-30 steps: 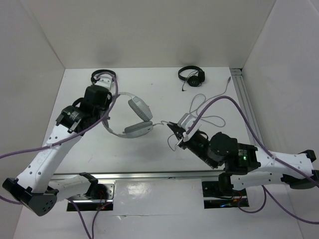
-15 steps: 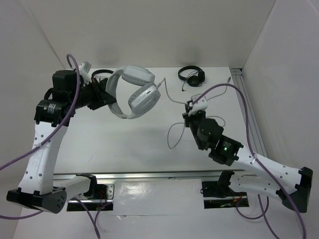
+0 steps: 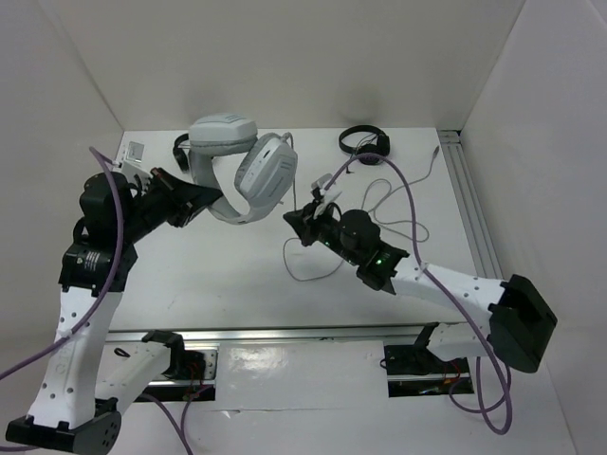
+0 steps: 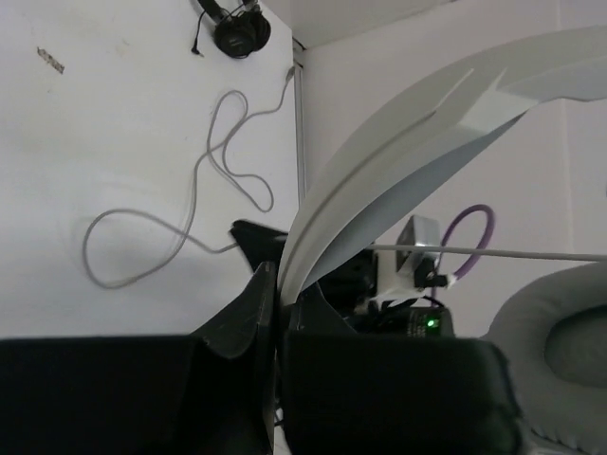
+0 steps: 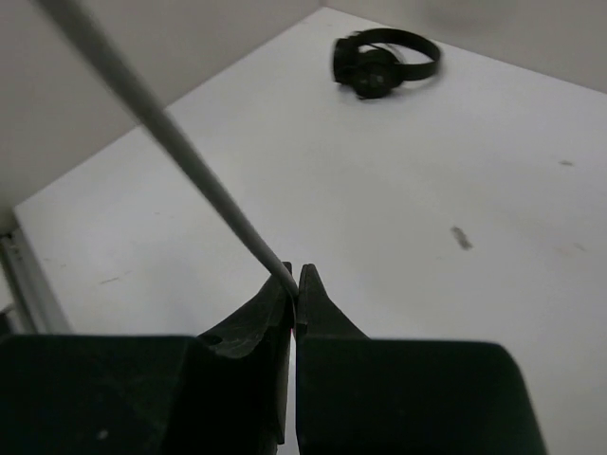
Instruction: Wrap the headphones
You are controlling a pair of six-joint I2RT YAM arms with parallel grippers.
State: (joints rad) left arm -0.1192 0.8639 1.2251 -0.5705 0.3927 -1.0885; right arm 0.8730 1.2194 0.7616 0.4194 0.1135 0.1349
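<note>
Up above the bench (image 3: pixel 228 275), the left claw (image 3: pixel 211 197) grips the headphones (image 3: pixel 258 172) by the band, so they hang free. The right claw (image 3: pixel 305 221) pinches the cable (image 5: pixel 180 152) tight, likely to wind it round them.

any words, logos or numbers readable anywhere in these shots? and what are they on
No text can be read in any view.
Small pale tag at the far left of the table: too small to read.
White headphones: no legible brand or marking.
Black headphones at the back, right of centre: too small to tell.
</note>
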